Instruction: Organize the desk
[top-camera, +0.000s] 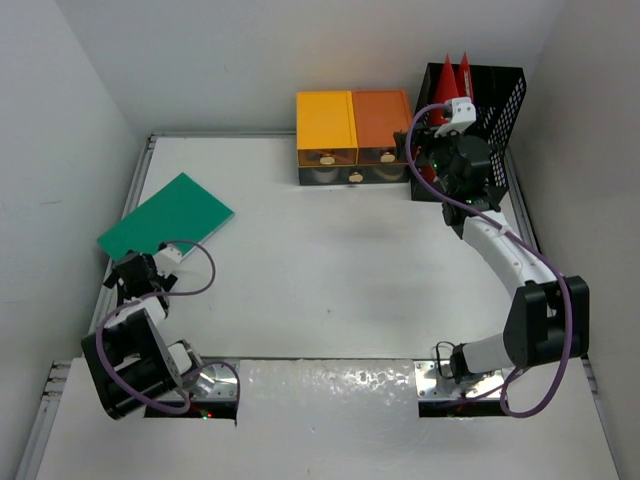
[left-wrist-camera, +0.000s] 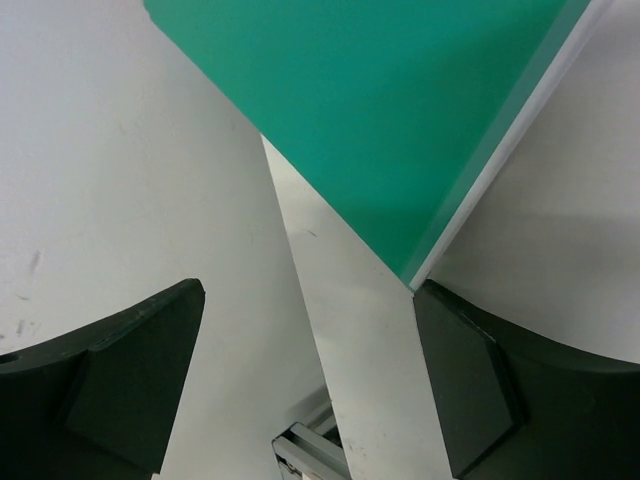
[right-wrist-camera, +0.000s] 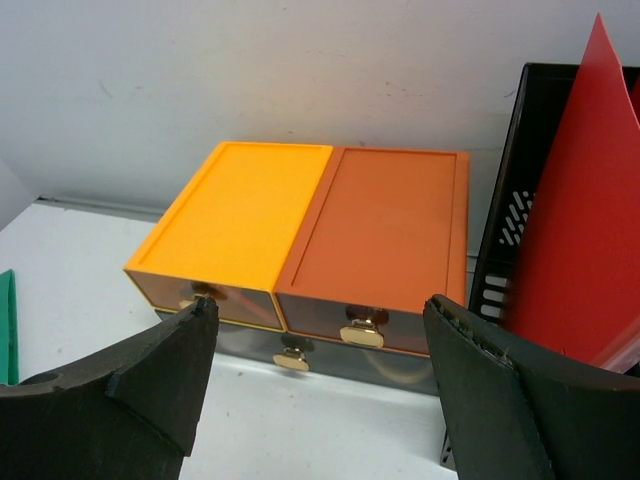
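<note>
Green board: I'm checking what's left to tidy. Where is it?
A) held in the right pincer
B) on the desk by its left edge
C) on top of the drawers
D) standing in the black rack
B: the green board lies on the desk at its left edge, just ahead of the open left pincer.

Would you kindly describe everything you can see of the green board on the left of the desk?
The green board is a thin, flat, plain rectangle with a matte face and a pale edge, perhaps plastic. It lies skewed at the left edge of the desk, one corner seemingly over the rail. Its near corner points between the fingers of the open left gripper, ungripped.
</note>
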